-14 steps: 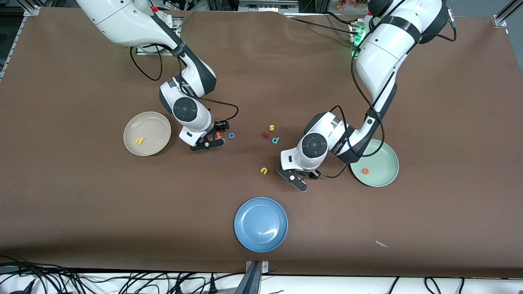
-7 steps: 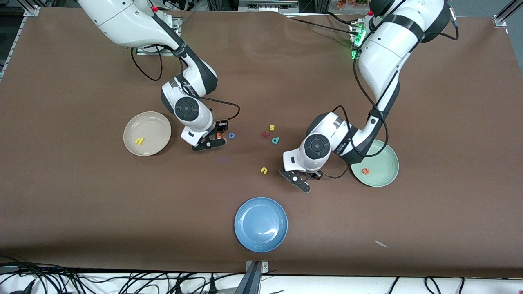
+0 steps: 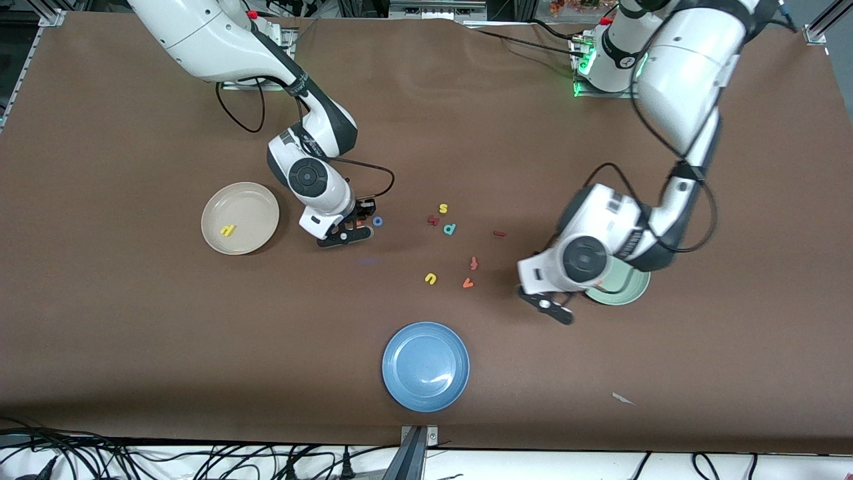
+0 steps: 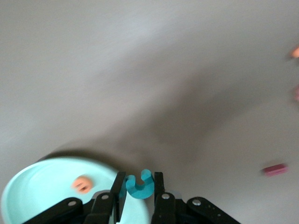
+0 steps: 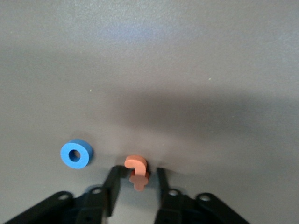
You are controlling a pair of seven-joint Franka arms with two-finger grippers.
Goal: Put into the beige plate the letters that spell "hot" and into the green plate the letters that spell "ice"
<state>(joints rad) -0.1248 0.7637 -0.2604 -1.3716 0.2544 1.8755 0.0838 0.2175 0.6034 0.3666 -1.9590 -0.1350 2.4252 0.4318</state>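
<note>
Left end effector (image 4: pixel 139 191) grips your teal c (image 4: pixel 138 184) beside the green plate (image 4: pixel 42 184); right end effector (image 5: pixel 136 186) is closing around the orange t (image 5: pixel 137 170) on the counter (image 3: pixel 133 320).

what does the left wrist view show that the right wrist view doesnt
Only the left wrist view: the left gripper shut on the teal foam letter c beside the round pale green plate, the orange foam letter e lying in that plate, and the dark red foam bar i on the table.

Only the right wrist view: the right gripper around the orange foam letter t, beside the blue foam ring o.

Both: the same bare tabletop.
</note>
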